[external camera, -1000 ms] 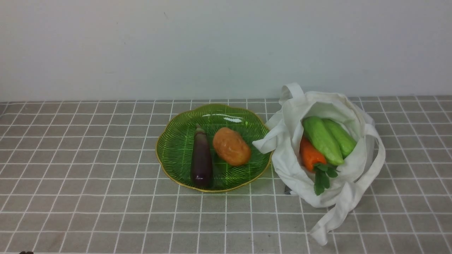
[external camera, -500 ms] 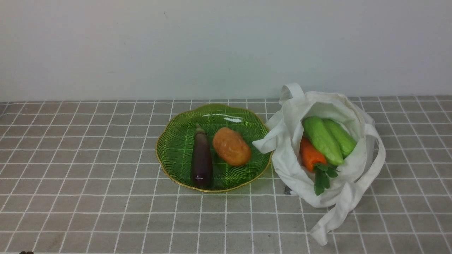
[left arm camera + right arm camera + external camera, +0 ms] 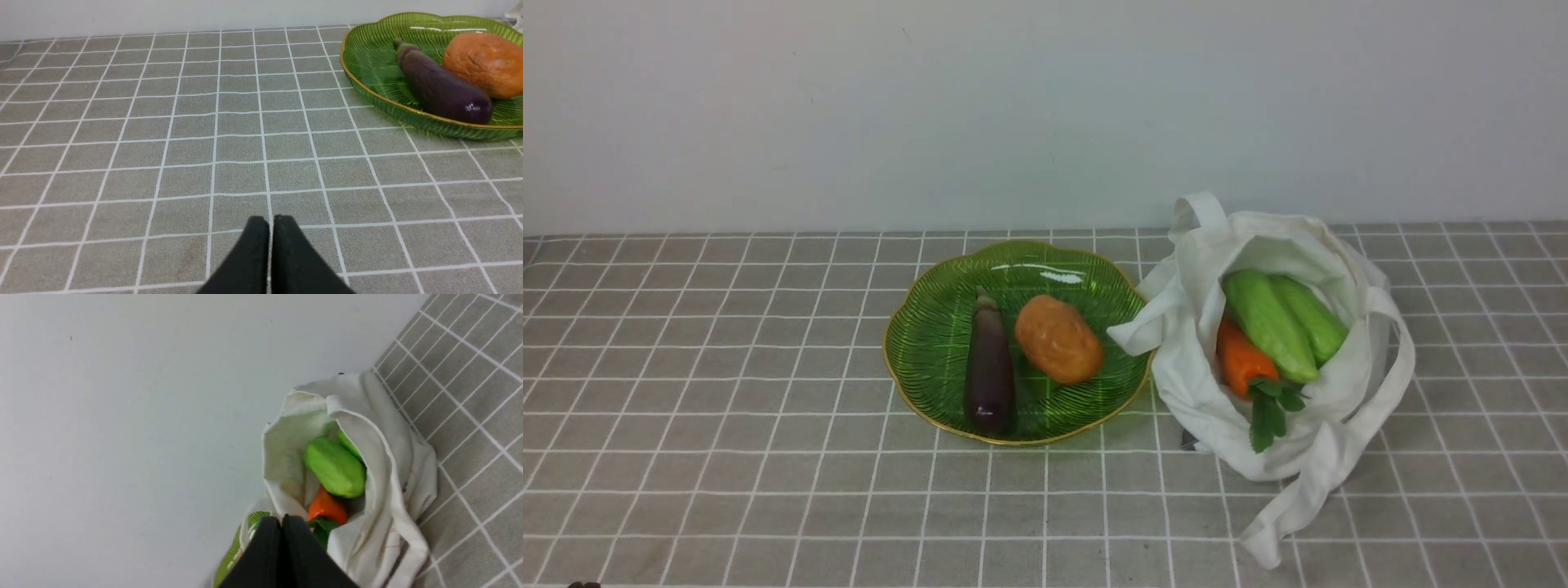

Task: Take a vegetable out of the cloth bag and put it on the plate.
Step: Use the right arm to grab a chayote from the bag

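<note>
Right, quick look: the cloth bag (image 3: 1201,400) lies slumped on the grey checked tablecloth (image 3: 727,457), mouth open toward the robot. It sits just beside the green plate (image 3: 927,343), on the robot's right. A fold of the bag reaches the plate's rim; touching or only overlapping, can't tell.

Inside the bag are 3 veg. Two pale green gourds lie side by side, the front gourd (image 3: 1267,327) & the back gourd (image 3: 1313,320). A carrot (image 3: 1236,359) is tucked under the front one, its leafy top (image 3: 1267,415) spilling over the bag's lip. One strap (image 3: 1278,523) trails toward the table's near edge.

On the plate there's a dark purple eggplant (image 3: 988,367) lying lengthwise, stem end away from the robot. Just beside it, on the bag side, is a round orange-brown lump (image 3: 1058,339); potato or bread roll, can't tell.

The left gripper (image 3: 270,222) has its fingers pressed together w/ nothing btw them. It's low over bare tablecloth, well apart from the plate. The right gripper (image 3: 282,520) is likewise closed up & holding nothing. It points at the bag's open mouth, w/ the carrot & front gourd showing past its tips. Whether it touches the fabric, can't tell. Plain white wall (image 3: 1045,106) behind.
</note>
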{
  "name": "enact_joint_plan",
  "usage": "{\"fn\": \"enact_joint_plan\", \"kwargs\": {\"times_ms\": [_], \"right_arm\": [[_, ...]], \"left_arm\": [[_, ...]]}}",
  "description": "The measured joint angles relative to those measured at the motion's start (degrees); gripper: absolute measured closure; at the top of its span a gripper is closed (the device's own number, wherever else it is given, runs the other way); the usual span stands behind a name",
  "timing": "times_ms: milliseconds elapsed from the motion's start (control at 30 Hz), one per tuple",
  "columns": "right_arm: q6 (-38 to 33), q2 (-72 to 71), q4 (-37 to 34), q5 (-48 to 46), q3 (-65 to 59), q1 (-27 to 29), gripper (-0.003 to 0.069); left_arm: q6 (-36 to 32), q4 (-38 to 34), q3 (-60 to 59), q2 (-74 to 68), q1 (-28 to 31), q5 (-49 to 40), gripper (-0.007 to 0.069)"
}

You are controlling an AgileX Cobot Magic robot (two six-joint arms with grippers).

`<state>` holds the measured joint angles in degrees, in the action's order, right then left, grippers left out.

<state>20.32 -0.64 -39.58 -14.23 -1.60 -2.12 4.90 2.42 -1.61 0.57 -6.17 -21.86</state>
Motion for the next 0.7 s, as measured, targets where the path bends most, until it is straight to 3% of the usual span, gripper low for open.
{"fn": "enact_joint_plan", "kwargs": {"times_ms": [167,300,400,567,700], "right_arm": [[-12.7,0.2,-0.6,-1.7,8.8,0.0,0.0674],[-22.5,8.2,6.1,-7.7,22.3,0.0,0.0674],[-23.5,14.6,11.2,-13.3,27.6,0.0,0.0674],[-18.2,38.5,26.8,-23.2,34.5,0.0,0.0674],[-18.2,56.8,27.0,-24.9,39.9,-0.1,0.0671]], "left_arm": [[0.0,0.0,0.0,0.0,0.0,0.0,0.0629],[0.0,0.0,0.0,0.0,0.0,0.0,0.0629],[0.0,0.0,0.0,0.0,0.0,0.0,0.0629],[0.0,0.0,0.0,0.0,0.0,0.0,0.0629],[0.0,0.0,0.0,0.0,0.0,0.0,0.0629]]}}
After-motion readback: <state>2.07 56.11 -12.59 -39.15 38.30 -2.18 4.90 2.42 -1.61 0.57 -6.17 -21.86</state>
